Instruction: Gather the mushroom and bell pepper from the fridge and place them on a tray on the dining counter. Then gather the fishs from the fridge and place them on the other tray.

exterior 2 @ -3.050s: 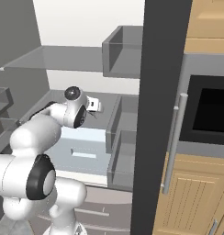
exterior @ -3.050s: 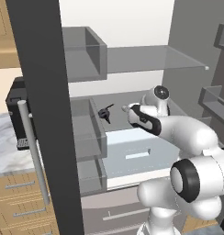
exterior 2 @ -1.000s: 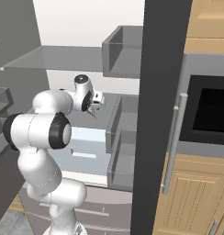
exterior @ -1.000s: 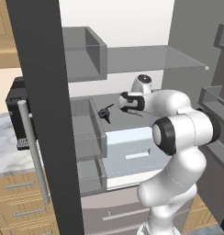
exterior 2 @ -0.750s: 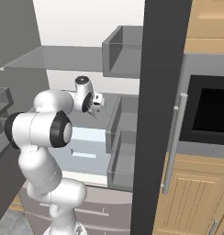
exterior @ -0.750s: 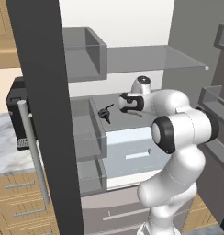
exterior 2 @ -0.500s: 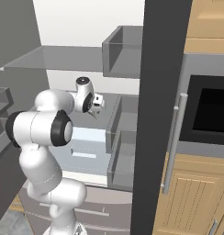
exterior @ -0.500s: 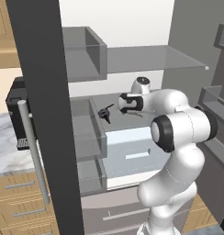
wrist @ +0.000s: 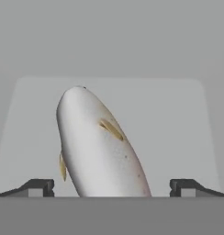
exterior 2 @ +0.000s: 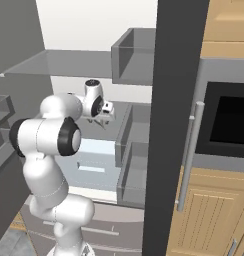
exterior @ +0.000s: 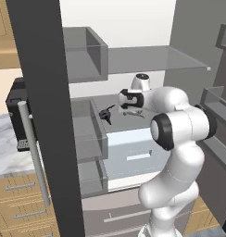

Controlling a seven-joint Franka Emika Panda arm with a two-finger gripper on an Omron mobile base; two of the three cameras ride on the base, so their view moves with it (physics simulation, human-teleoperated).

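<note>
While the pincer (wrist: pixel 112 186) stands wide, a fish (wrist: pixel 98 142) lies between its tips.
Nothing is gripped; the fish rests on a shelf (exterior: pixel 98 104) inside the open fridge (exterior: pixel 133 60), near a small dark thing (exterior: pixel 105 115).

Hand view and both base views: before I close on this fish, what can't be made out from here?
- Fish: its near end is cut off at the bottom of the hand view, between the open fingertips.
- Gripper in the left base view: too small to tell whether it touches anything.
- Small dark thing on the fridge shelf: too small to identify.
- Right base view: the arm's wrist hides the shelf beneath.
</note>
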